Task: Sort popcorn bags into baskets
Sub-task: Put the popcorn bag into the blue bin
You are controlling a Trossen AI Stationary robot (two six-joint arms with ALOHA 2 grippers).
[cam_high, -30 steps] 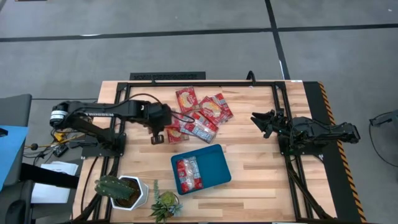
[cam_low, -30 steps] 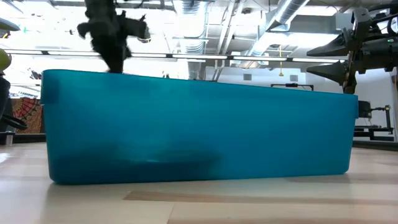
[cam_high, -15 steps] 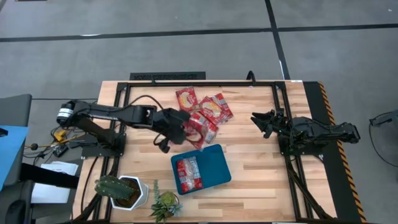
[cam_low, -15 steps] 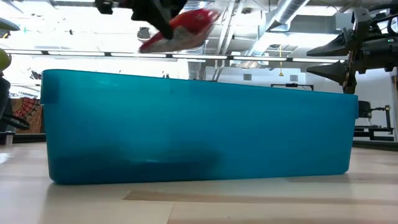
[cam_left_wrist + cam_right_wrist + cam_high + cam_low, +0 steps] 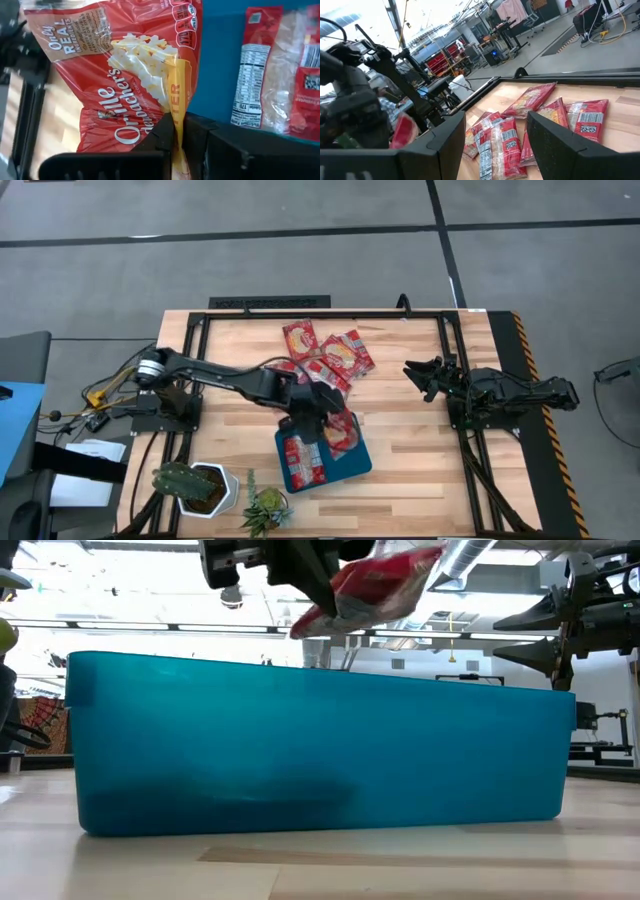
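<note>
Bag (image 5: 341, 432) pinched by edge in left claw (image 5: 318, 415), hanging tilted over tray (image 5: 352, 463), above rim. One bag (image 5: 301, 459) already flat in tray; pile (image 5: 322, 360) waits on tabletop (image 5: 420, 450) beyond. I judge: lower inside rim, beside stored bag, before letting go, so it lands flat. Right claw (image 5: 415, 373) spread, parked well apart.

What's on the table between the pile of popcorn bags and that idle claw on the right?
Nothing: in the high view only bare wooden table lies between the pile of popcorn bags and the open right gripper.
</note>
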